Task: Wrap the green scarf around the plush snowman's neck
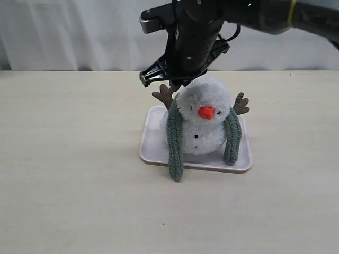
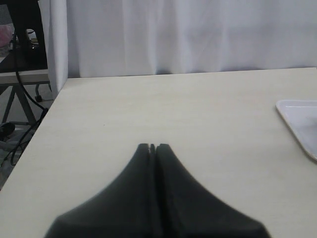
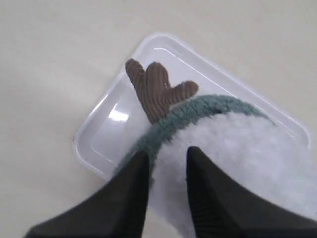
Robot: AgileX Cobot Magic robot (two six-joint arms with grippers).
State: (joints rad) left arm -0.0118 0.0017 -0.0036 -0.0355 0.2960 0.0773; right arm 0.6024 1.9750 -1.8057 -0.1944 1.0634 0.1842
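Note:
The plush snowman (image 1: 204,124) stands upright on a white tray (image 1: 153,151). The green scarf (image 1: 175,143) lies behind its neck, and both ends hang down the front on either side of the body. My right gripper (image 1: 177,83) hovers behind the top of the head. In the right wrist view the right gripper (image 3: 167,153) is open, its fingers straddling white fluff (image 3: 237,144) just beside the scarf (image 3: 198,106), holding nothing. One brown twig arm (image 3: 156,89) sticks out over the scarf. My left gripper (image 2: 152,147) is shut and empty above bare table, outside the exterior view.
The tray's corner (image 2: 302,119) shows in the left wrist view, off to the gripper's side. A white curtain (image 1: 79,32) backs the table. The table's side edge (image 2: 44,124) drops off to cables and a stand below.

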